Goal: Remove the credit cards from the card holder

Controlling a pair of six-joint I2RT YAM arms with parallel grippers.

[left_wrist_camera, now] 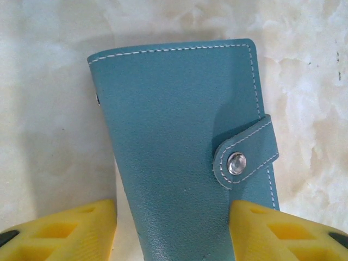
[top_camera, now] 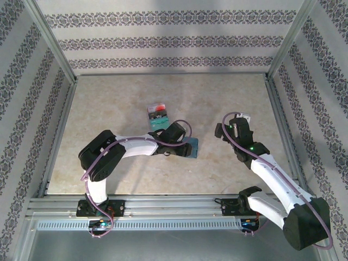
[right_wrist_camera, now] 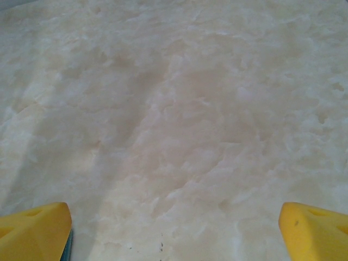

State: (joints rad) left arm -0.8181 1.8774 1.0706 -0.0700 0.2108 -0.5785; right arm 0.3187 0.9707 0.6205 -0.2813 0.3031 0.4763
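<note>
- While the card holder (left_wrist_camera: 179, 119) lies closed on the pale table (left_wrist_camera: 304, 65), its tab (left_wrist_camera: 247, 155) snapped down, the left gripper (left_wrist_camera: 174, 231) straddles its near end.
- Left fingers (left_wrist_camera: 60, 236) stand apart, not clamped. One touches the holder's tab-side edge; the other leaves a sliver of table showing beside the holder.
- Credit cards (top_camera: 159, 116) sit in a small pile just beyond the holder and apart from it (teal-green underneath, red and black patches on top — finer detail too small to tell).
- Right gripper (right_wrist_camera: 174, 236) hangs released, jaws spread wide, over bare table well to the right of the holder.
</note>
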